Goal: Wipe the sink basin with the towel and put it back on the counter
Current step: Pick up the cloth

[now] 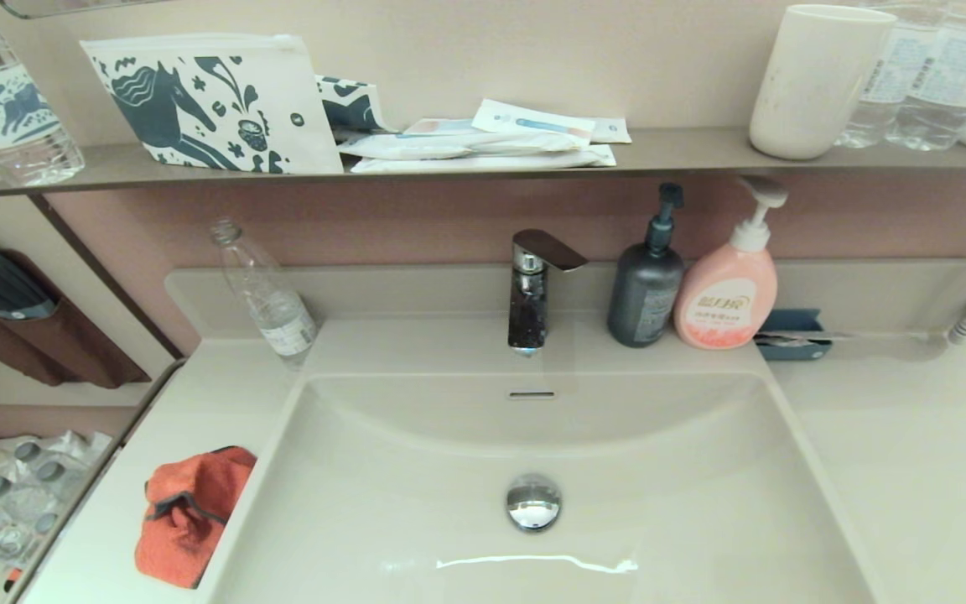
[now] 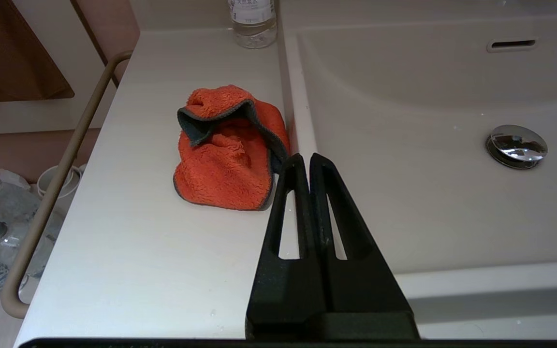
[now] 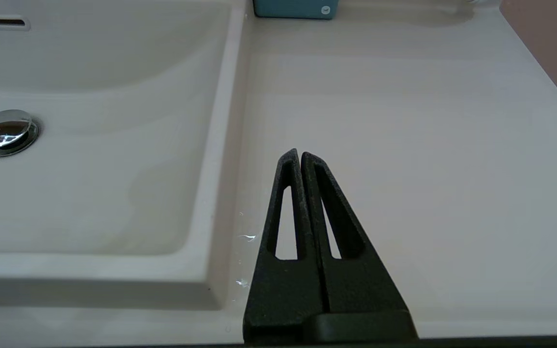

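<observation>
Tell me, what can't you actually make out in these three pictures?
- The crumpled orange-red cloth towel: its underside and inner folds are hidden in head and left wrist views.
- The blue tray: its contents are too small in the head view, and the right wrist view's edge cuts it off.
- Both arms: out of the head view; only the shut left fingers and right fingers show.

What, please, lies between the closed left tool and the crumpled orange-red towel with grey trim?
Only bare off-white counter. In the left wrist view, the left tool is shut just short of the orange-red towel, beside the sink basin rim.
</observation>
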### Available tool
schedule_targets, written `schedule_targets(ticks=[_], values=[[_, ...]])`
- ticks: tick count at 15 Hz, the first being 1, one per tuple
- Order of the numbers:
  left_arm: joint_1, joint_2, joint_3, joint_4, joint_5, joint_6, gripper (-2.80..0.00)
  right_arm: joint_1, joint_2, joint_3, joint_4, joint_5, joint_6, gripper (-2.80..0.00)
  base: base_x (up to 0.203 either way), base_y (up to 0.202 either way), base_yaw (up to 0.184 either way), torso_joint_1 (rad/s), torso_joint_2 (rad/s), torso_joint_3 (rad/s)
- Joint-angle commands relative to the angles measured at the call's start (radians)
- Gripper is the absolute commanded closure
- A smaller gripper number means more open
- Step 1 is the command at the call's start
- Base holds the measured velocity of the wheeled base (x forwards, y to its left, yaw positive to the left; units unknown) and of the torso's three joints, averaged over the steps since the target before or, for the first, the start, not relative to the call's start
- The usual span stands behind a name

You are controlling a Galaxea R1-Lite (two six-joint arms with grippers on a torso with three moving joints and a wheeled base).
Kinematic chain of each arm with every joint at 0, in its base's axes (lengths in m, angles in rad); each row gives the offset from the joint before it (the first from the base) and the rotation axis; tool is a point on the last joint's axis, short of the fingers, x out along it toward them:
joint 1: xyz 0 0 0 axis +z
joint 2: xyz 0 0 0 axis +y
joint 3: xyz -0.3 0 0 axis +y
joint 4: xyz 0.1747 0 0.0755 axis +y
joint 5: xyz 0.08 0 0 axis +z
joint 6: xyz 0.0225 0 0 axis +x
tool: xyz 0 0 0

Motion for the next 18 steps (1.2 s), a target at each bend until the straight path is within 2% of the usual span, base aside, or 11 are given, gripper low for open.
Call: schedule_targets(ticks=[1,18], values=[[0.000,0.001,0.000,0.000,0.000,0.000,0.00,0.000,0.001,0.000,-0.001,0.000,0.000,0.00,0.000,0.000,0.000,0.000,0.00,0.000],[0.000,0.001,0.000,0.000,0.000,0.001,0.00,0.000,0.001,0.000,-0.001,0.000,0.000,0.00,0.000,0.000,0.000,0.000,0.00,0.000]])
